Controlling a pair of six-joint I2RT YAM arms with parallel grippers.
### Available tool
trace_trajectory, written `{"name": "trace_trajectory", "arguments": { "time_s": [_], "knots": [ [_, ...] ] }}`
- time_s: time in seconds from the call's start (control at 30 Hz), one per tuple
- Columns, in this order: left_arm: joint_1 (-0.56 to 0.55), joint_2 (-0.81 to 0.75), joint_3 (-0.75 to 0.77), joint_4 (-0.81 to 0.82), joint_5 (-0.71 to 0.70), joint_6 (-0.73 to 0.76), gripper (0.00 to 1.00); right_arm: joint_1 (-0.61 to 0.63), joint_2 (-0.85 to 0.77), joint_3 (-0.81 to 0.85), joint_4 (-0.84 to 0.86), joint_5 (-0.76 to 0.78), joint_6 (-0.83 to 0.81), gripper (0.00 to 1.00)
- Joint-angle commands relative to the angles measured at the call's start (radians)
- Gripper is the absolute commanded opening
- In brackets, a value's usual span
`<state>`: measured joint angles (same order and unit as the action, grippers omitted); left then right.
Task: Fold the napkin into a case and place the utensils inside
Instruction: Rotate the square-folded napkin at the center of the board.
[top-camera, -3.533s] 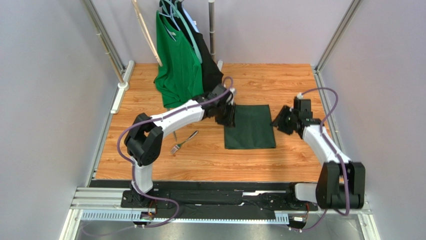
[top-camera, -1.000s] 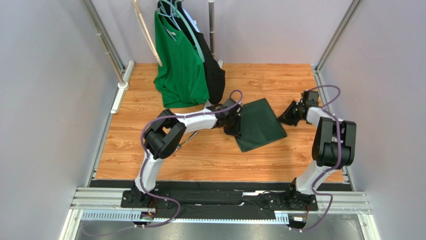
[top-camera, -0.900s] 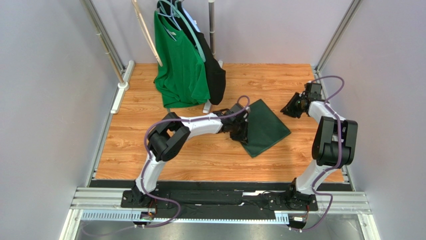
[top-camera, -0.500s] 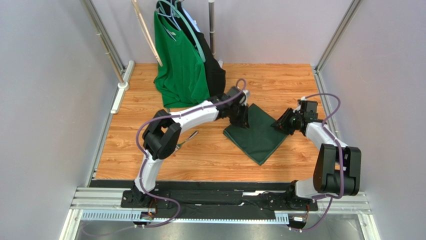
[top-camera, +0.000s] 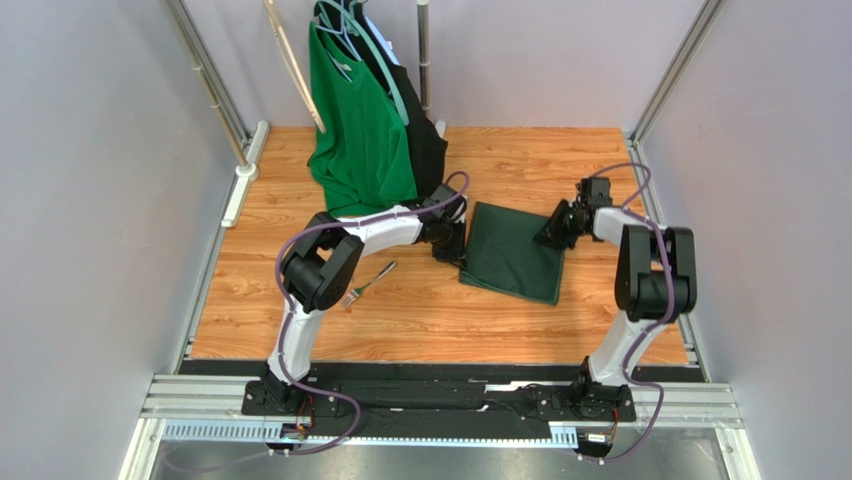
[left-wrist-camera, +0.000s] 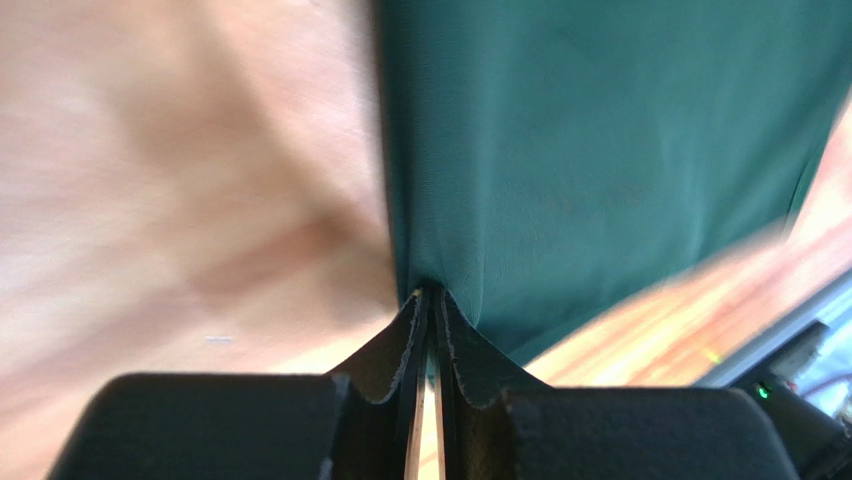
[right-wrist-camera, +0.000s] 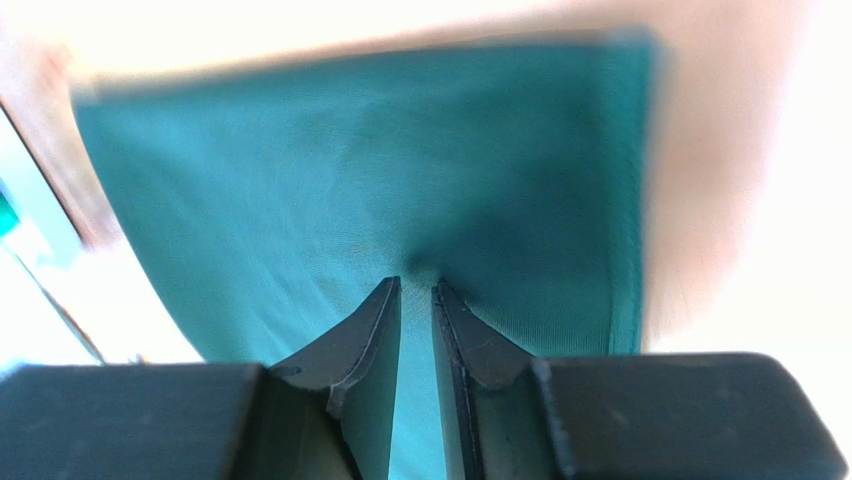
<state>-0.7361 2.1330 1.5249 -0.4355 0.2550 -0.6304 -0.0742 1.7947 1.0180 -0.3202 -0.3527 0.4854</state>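
Fingers (left-wrist-camera: 392, 352) of the left gripper (top-camera: 452, 242) are squeezed shut on the left edge of the big dark green soft cloth napkin (top-camera: 513, 262). Fingers (right-wrist-camera: 368, 340) of the right gripper (top-camera: 552, 232) are still a little open, over the same cloth at its far right corner. The napkin lies mostly flat and folded on the brown wooden table (top-camera: 300, 330), a bit crooked, between the two grippers. It is not a long thin case yet. One shiny silver metal fork (top-camera: 368, 284) lies on the table to the left, well apart from the cloth. I cannot see any other utensils.

What could go wrong? If the arms pull hard or fast, the thin cloth could slip out of a pinch. If the two arms pull different ways, the fold could open up or bunch into a lump. The left arm's elbow is near the fork and could knock it away.
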Motion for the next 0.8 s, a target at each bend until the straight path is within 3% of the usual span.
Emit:
{"name": "trace_trajectory", "arguments": {
  "time_s": [0.0, 0.1, 0.2, 0.37, 0.5, 0.77],
  "knots": [
    [-0.089, -0.024, -0.083, 0.056, 0.003, -0.041, 0.15, 0.036, 0.149, 0.236, -0.035, 0.103, -0.097, 0.25],
    [-0.121, -0.031, -0.068, 0.041, 0.015, -0.066, 0.15, 0.051, 0.201, 0.368, -0.187, 0.161, -0.139, 0.26],
    [-0.12, -0.073, -0.071, 0.044, -0.023, -0.052, 0.16, 0.051, 0.097, 0.369, -0.249, 0.245, -0.154, 0.31],
    [-0.118, -0.137, -0.011, -0.016, -0.03, -0.011, 0.22, 0.05, -0.107, 0.182, -0.368, 0.489, -0.053, 0.38],
    [-0.118, -0.15, 0.017, 0.018, 0.015, -0.022, 0.23, 0.045, -0.254, 0.007, -0.346, 0.5, -0.027, 0.41],
    [-0.123, -0.033, 0.018, 0.083, 0.124, -0.049, 0.17, 0.034, -0.307, -0.127, -0.276, 0.489, -0.045, 0.37]
  ]
}}
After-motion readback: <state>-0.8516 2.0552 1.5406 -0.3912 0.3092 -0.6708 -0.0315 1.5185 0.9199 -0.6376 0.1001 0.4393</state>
